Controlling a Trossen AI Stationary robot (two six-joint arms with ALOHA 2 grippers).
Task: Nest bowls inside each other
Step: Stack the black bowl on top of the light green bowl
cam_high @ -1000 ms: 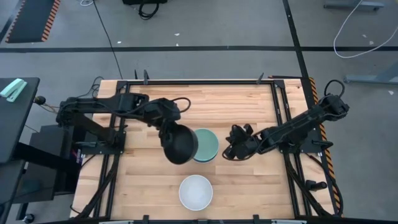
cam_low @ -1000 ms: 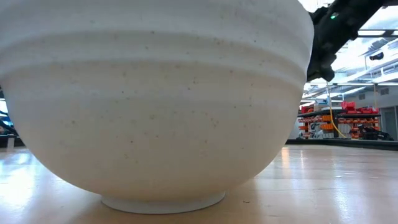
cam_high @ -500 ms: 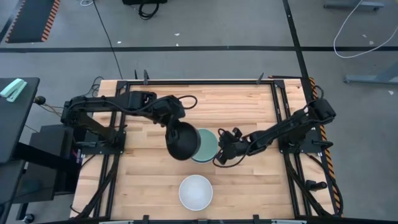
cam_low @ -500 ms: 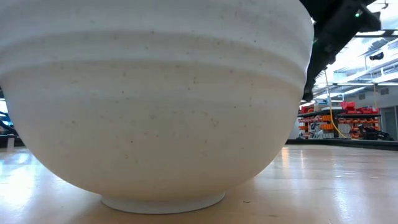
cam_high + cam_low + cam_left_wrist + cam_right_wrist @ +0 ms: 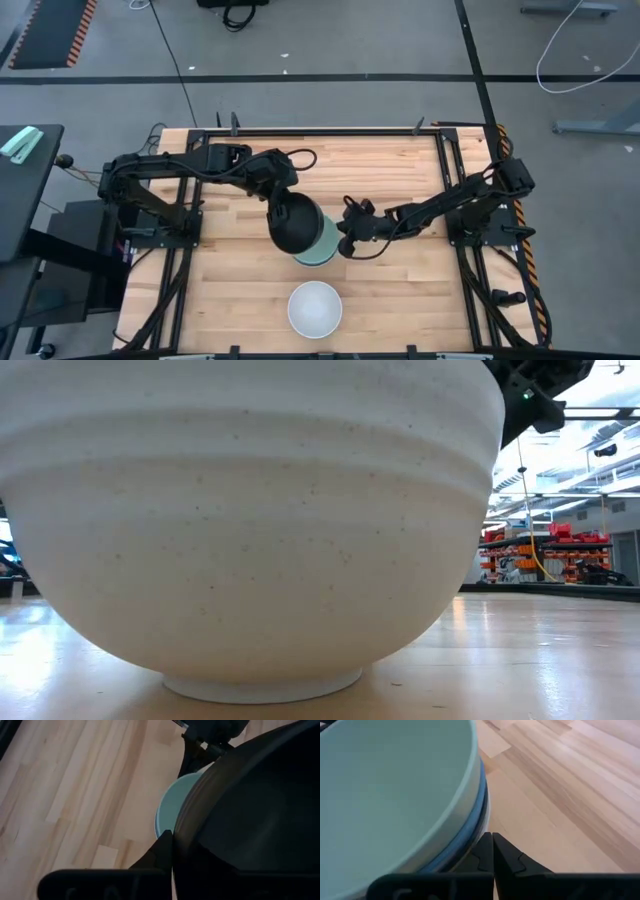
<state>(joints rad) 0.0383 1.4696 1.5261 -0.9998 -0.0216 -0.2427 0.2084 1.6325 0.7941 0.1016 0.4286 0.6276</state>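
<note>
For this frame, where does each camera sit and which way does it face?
High view: overhead, straight down on the table; both arms, the left gripper carrying a black bowl.
Low view: table height, level across; a white bowl fills it.
Left wrist view: past its own gripper at the black bowl over the mint green bowl.
Right wrist view: its shut gripper beside the stack.
Shared: both wrist views show the mint green bowl.

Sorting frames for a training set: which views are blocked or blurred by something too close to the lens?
Low view: the white bowl fills most of the picture. Left wrist view: the black bowl held in the left hand is a dark, soft mass. Right wrist view: the green bowl looms large. High view is unobstructed.
</note>
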